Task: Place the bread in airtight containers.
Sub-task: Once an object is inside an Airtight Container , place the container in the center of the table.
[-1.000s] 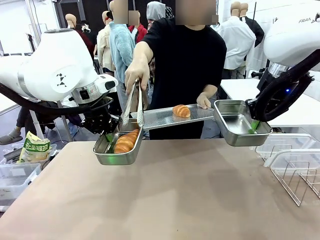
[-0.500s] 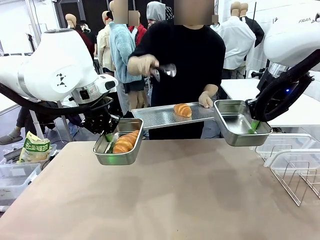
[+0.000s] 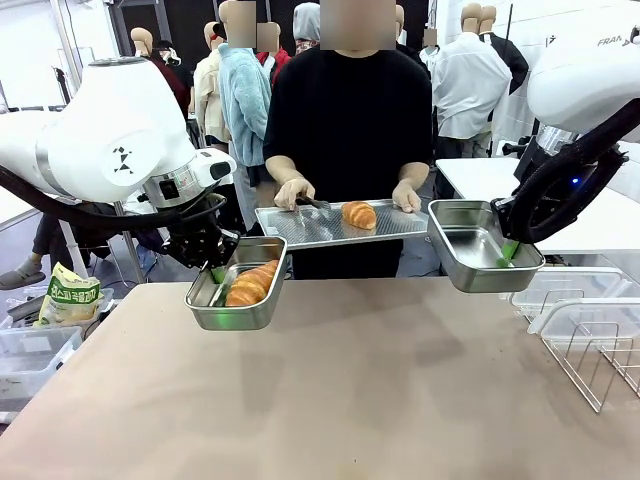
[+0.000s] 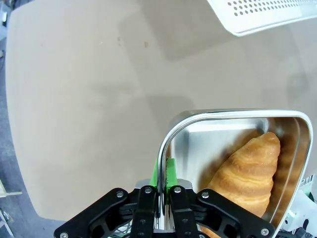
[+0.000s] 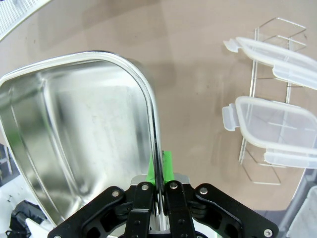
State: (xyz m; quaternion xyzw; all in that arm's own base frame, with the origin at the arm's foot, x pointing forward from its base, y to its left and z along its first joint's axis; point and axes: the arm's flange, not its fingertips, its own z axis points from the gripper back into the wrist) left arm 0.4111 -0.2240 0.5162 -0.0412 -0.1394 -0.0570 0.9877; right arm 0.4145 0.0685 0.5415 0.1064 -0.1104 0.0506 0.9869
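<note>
Tan table (image 3: 330, 400) below: left gripper (image 4: 162, 173) clamped on left tub (image 3: 237, 318) rim, croissant (image 3: 252, 283) inside; right gripper (image 5: 158, 168) clamped on empty right tub (image 3: 495, 275); both aloft.

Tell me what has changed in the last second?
The person's hand lifted the tongs out of the left container and back to the tray. Unchanged: left gripper holds the left container with its roll, right gripper the empty right container; a second roll on the tray.

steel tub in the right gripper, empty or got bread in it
Empty: the steel tub, clamped at its rim by the right gripper, is bare shiny metal inside in front and right wrist views.
</note>
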